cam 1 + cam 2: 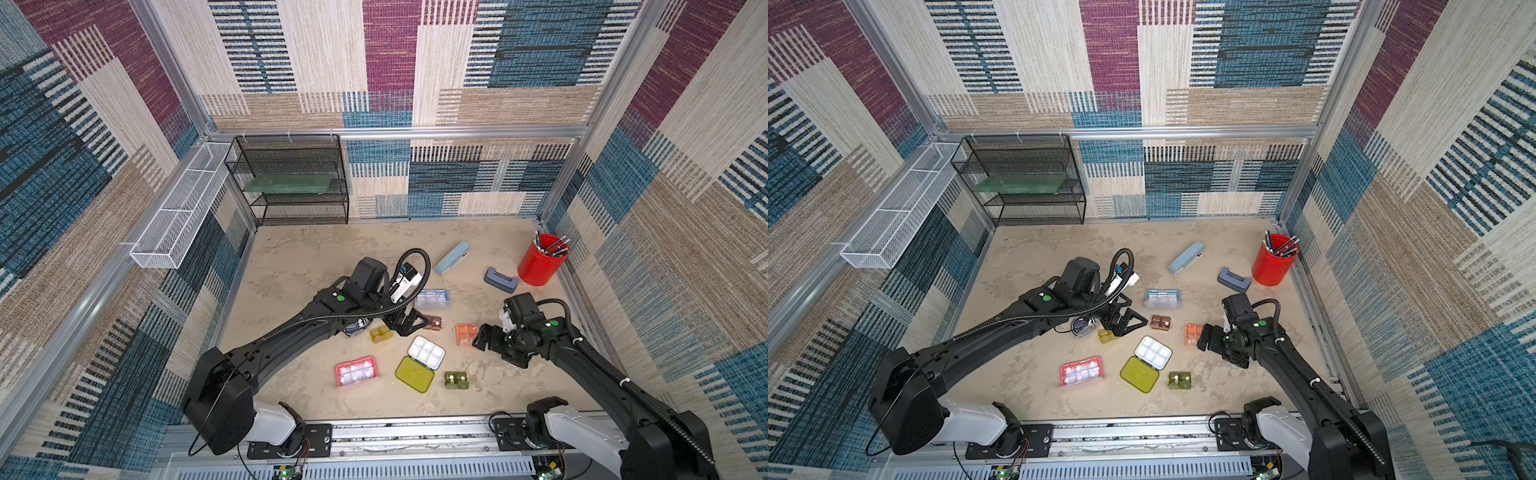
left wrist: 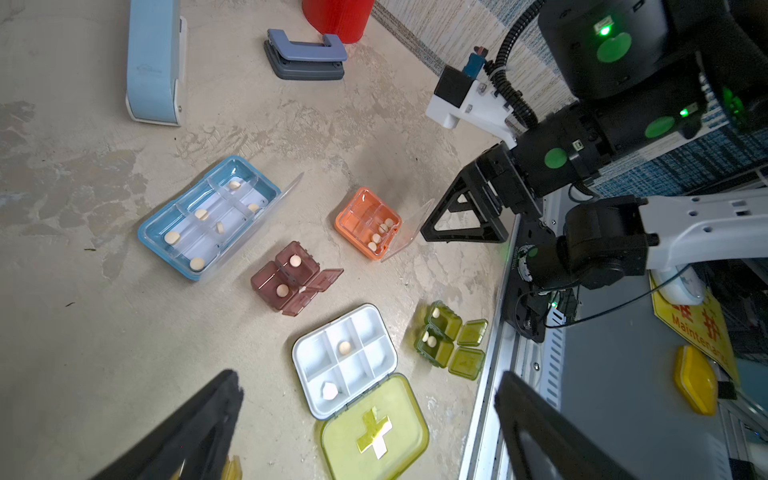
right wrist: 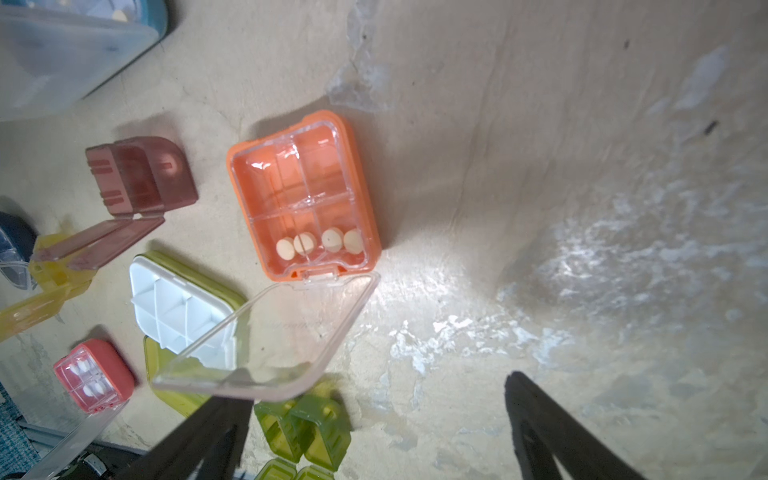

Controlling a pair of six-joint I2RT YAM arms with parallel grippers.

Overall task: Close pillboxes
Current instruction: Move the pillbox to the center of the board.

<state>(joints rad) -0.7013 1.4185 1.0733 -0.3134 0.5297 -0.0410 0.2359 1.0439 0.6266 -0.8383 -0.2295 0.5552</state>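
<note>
Two wide, empty grippers, left gripper [image 1: 415, 325] beside amber pillbox [image 1: 380, 333], right gripper [image 1: 478, 338] facing orange pillbox [image 1: 465, 332], raised clear lid [image 3: 270, 336] between.

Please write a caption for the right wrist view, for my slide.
The right gripper, open, near the orange pillbox, whose clear lid is open; four pale tablets lie inside.
</note>
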